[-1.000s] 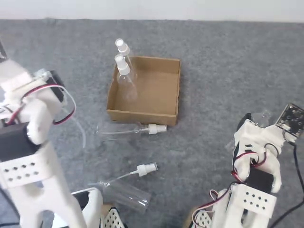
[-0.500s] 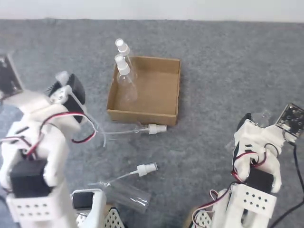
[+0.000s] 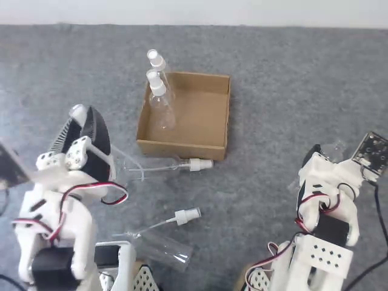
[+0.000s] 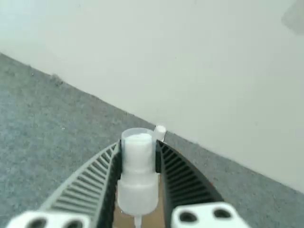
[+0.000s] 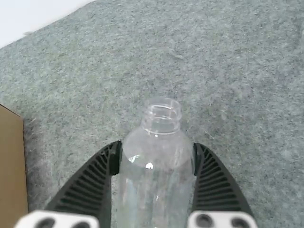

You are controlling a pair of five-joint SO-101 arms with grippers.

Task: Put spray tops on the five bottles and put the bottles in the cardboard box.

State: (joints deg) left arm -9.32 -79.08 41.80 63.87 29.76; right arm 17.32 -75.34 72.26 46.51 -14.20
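My left gripper point(image 4: 137, 151) is shut on a white spray top point(image 4: 137, 175), held above the table; in the high view this gripper point(image 3: 82, 130) hangs left of the cardboard box point(image 3: 182, 147). My right gripper point(image 5: 156, 159) is shut on a clear uncapped bottle point(image 5: 156, 142) at the right point(image 3: 335, 147). One capped bottle point(image 3: 162, 103) stands in the box's left corner. A second capped one point(image 3: 156, 60) stands at that corner's back edge. A third capped bottle point(image 3: 163, 165) lies in front of the box. A loose spray top point(image 3: 187, 215) and an open bottle point(image 3: 160, 248) lie nearer.
Grey carpet covers the table, with a pale wall along the far side. Bare carpet lies right of the box and between the arms. The box's corner point(image 5: 9, 161) shows in the right wrist view.
My left arm has swung toward the box with the spray top in its gripper. The right arm and the bottles on the carpet have not moved.
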